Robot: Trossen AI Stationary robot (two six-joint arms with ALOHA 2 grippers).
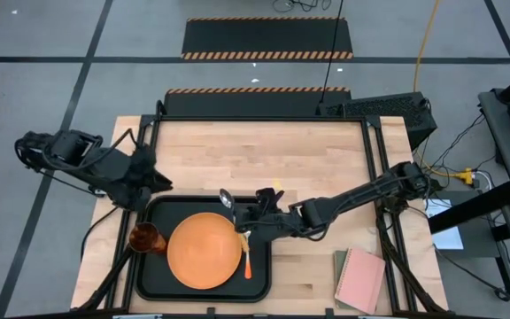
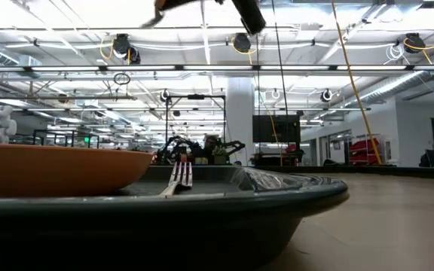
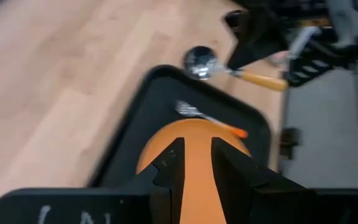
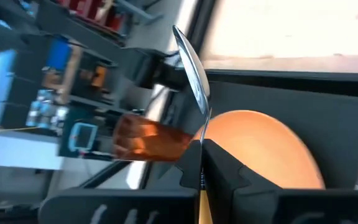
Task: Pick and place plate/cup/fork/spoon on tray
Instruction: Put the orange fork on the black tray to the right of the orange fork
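The wooden table (image 1: 264, 159) stands on a grey floor (image 1: 42, 89) crossed by dark lines. At 12 o'clock lie two black mats (image 1: 268, 38) edged with orange hazard stripes. A yellow cable (image 1: 428, 35) runs at 1 o'clock. Overhead, white ceiling trusses (image 2: 202, 69) carry round lamps (image 2: 241, 42).

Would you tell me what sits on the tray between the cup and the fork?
The plate lies between the cup and the fork on the tray, seen in the high view.

Large black rectangular tray (image 1: 149, 285); round flat orange plate (image 1: 204, 250); translucent amber tumbler cup (image 1: 143, 237). Fork (image 1: 246, 257), handle orange, tines silver. Spoon (image 1: 226, 198), bowl silver. Tabletop (image 1: 264, 151) pale wood-grain. Pink notebook (image 1: 361, 279). Floor mats (image 1: 268, 38) black, orange-striped edges.
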